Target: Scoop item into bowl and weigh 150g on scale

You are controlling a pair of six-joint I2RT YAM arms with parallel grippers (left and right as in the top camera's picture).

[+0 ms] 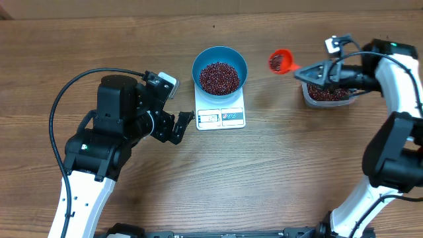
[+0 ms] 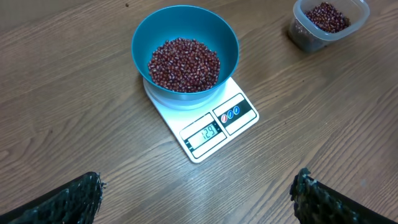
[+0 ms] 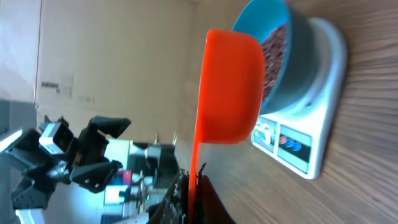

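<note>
1. The right hand (image 1: 316,71) is clamped shut on the handle of an orange scoop (image 1: 279,61). The cup looks loaded with beans, and it hangs in the air between the tub (image 1: 327,98) and the bowl (image 1: 198,61).
2. Here's the relation that counts: the bowl lies to the robot's left of the scoop, near but not yet under it. The scoop's long axis runs from the hand straight out toward the bowl, cup leading.
3. The right wrist view agrees. It shows the underside of the scoop (image 3: 230,87) up front, with the bowl (image 3: 297,68) and the scale (image 3: 311,130) just beyond.
4. The right arm is the one for this job. The left hand (image 1: 181,128) is wide open and empty, parked just beside the scale's left edge, with its fingertips (image 2: 81,194) low in its own view.
5. The bowl sits square on the scale (image 1: 221,117), and both are on the surface (image 1: 264,172).
6. The beans (image 2: 184,64) form a loose maroon heap covering the bowl's floor, tiny, glossy and ready to roll. More of them are in the tub (image 2: 328,23).
7. The display (image 2: 205,133) seems to read 129, so my call is it's short of target.
8. I'd expect the next move to carry the cup over the rim and tip it gently. A fast pour could overshoot.
</note>
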